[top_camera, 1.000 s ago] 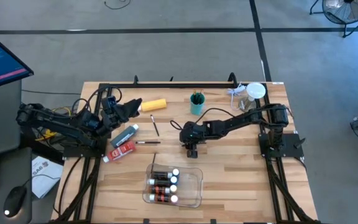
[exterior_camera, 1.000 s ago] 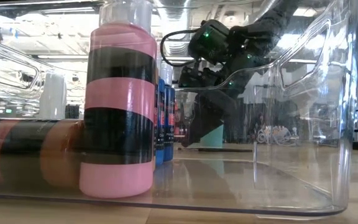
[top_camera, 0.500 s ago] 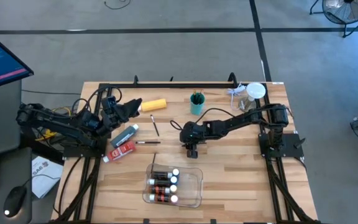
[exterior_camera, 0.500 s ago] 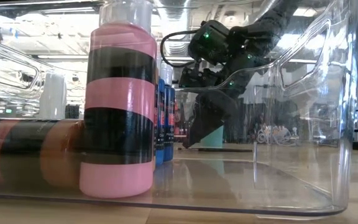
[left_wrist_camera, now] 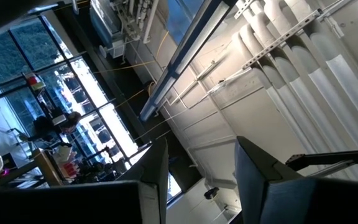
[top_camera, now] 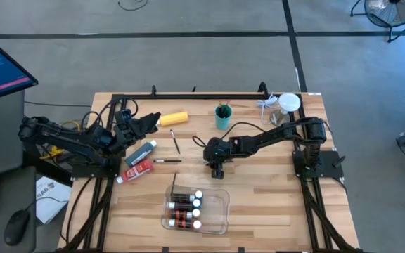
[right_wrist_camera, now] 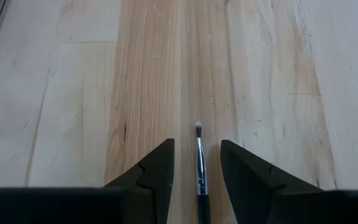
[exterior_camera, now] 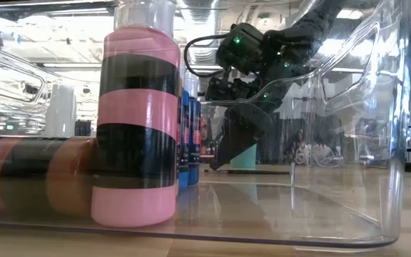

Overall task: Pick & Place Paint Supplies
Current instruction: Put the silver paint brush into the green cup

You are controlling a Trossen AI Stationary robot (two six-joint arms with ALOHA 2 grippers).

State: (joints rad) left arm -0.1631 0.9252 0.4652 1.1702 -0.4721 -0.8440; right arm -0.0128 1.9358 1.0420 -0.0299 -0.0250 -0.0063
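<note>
Wooden tabletop [top_camera: 259,204] seen from above. We see the right tool [right_wrist_camera: 197,163] at mid-table, fingers narrowly parted on either side of a thin paint brush [right_wrist_camera: 199,168] — whether it is gripped we cannot tell. The left tool [top_camera: 153,119] waits raised beside the yellow bottle [top_camera: 174,119], jaws apart and empty. Small paint bottles [top_camera: 185,209] lie in the clear tray [top_camera: 220,211].

brush [right_wrist_camera: 199,167]: handle end runs out of the right wrist view's lower edge, between the right hand's fingers [right_wrist_camera: 146,174]
tray bottles [top_camera: 185,207]: labels too small to read from above
left hand [top_camera: 143,124]: own camera points at the ceiling, no bench visible
teal cup [exterior_camera: 245,155]: mostly hidden behind the right arm in the low view
</note>
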